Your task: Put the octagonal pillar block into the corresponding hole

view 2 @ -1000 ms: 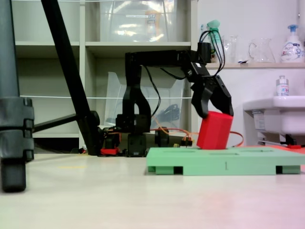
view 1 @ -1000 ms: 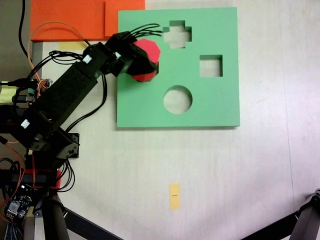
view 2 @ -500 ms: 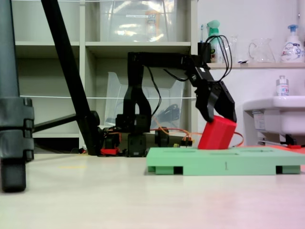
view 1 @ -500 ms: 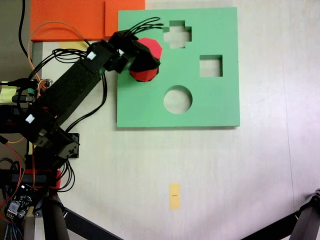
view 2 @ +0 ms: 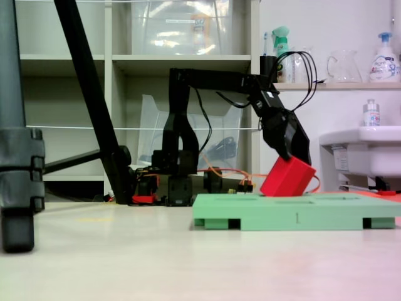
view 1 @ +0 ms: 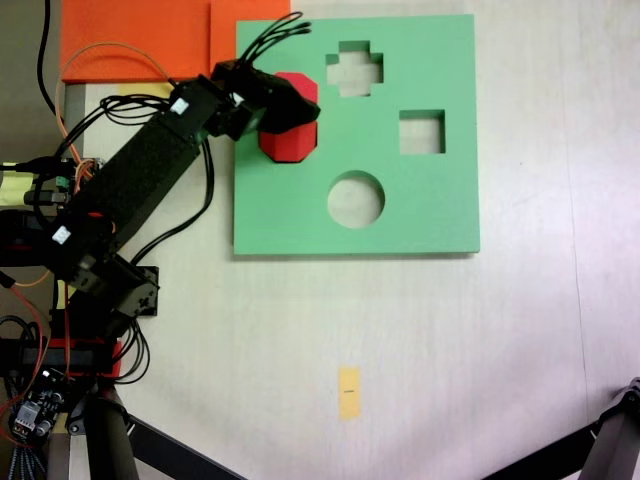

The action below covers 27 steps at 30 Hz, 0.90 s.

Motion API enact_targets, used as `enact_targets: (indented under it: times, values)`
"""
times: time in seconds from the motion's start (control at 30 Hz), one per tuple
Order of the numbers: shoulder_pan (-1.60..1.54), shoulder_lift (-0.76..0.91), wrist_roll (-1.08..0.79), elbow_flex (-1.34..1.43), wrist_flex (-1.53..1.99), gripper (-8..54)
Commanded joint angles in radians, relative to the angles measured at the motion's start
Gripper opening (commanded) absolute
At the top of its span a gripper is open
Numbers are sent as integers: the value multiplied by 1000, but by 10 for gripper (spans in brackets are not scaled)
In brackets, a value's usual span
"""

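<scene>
The octagonal pillar block (view 1: 291, 143) is bright red and stands tilted on the green foam board (view 1: 420, 205), in its upper left part. From the side the block (view 2: 287, 179) leans to the right, its lower left corner on the board (view 2: 282, 216). My gripper (view 1: 295, 105) covers the block's upper end and is shut on it; in a fixed view the gripper (view 2: 294, 153) slants down onto the block's top. The corresponding hole is hidden under the block and gripper.
The board also has a cross cutout (view 1: 354, 68), a square cutout (view 1: 421, 131) and a round cutout (view 1: 356, 198). Orange foam sheets (view 1: 140, 40) lie beyond the board's left corner. A yellow tag (view 1: 348, 391) is on the table, and tripod legs (view 1: 150, 440) cross the bottom.
The gripper has turned almost in place above the board, tipping the red block further over. The block's foot has stayed in about the same place.
</scene>
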Motion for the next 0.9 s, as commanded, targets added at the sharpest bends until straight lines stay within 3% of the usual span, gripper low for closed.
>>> enact_targets:
  times: [0.0, 0.87]
  values:
    - [-17, 17, 5, -14, -71, 188]
    - [-5, 201, 64, 314, -190, 211]
